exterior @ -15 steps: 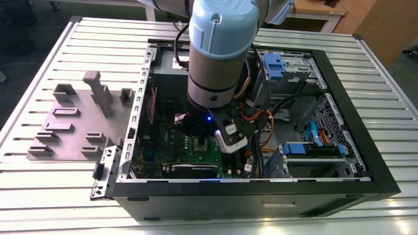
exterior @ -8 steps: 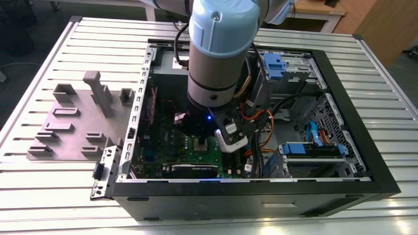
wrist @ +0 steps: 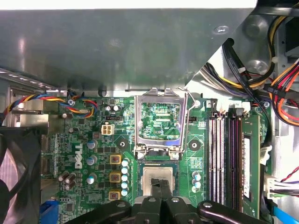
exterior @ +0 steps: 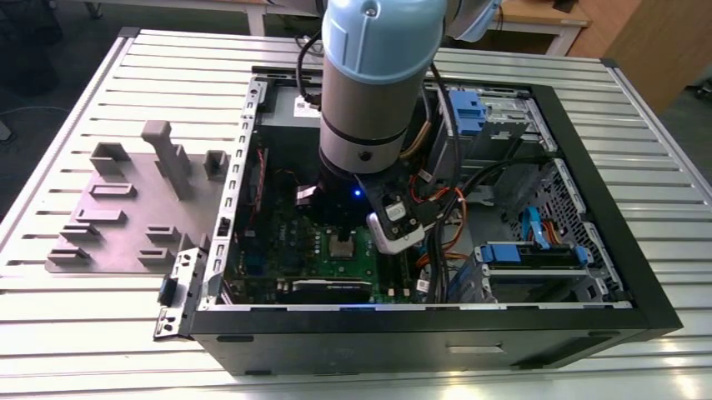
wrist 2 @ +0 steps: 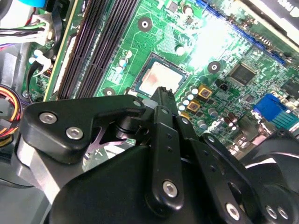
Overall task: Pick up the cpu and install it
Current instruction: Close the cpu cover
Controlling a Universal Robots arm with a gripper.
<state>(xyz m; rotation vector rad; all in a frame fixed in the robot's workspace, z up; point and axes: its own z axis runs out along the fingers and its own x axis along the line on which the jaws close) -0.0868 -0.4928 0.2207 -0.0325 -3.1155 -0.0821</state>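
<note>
One small square silvery-grey cpu (wrist: 150, 174) sits installed in the green motherboard (wrist: 126, 140), directly beneath the black gripper (wrist: 161, 185), whose fingers are closed together and empty. Beyond it, the hinged silver frame (wrist: 138, 121) stands unlatched.

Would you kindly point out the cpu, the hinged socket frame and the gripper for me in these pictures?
cpu (wrist 2: 161, 77): second wrist view, centre of its silvery top.
socket frame (wrist: 138, 121): first wrist view, a side rail of the open frame.
gripper (wrist: 161, 185): first wrist view, midway between its fingertips.
</note>
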